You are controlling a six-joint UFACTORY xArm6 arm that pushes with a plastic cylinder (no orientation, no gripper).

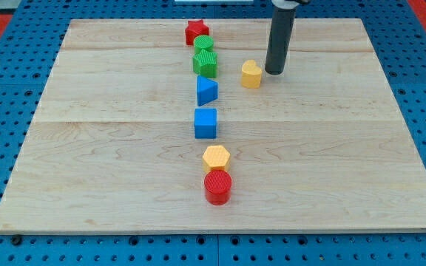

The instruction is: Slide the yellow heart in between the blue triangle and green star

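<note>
The yellow heart (251, 74) lies in the upper middle of the wooden board. My tip (274, 72) stands just to its right, close to it or touching. The blue triangle (206, 91) lies to the heart's lower left. The green star (205, 63) sits just above the triangle, to the heart's left. The two nearly touch, with a narrow gap between them.
A green round block (203, 43) and a red star (196, 32) sit above the green star. Below the triangle a blue cube (205, 123), a yellow hexagon (216, 157) and a red cylinder (217, 187) form a column. The board (346, 148) lies on a blue pegboard.
</note>
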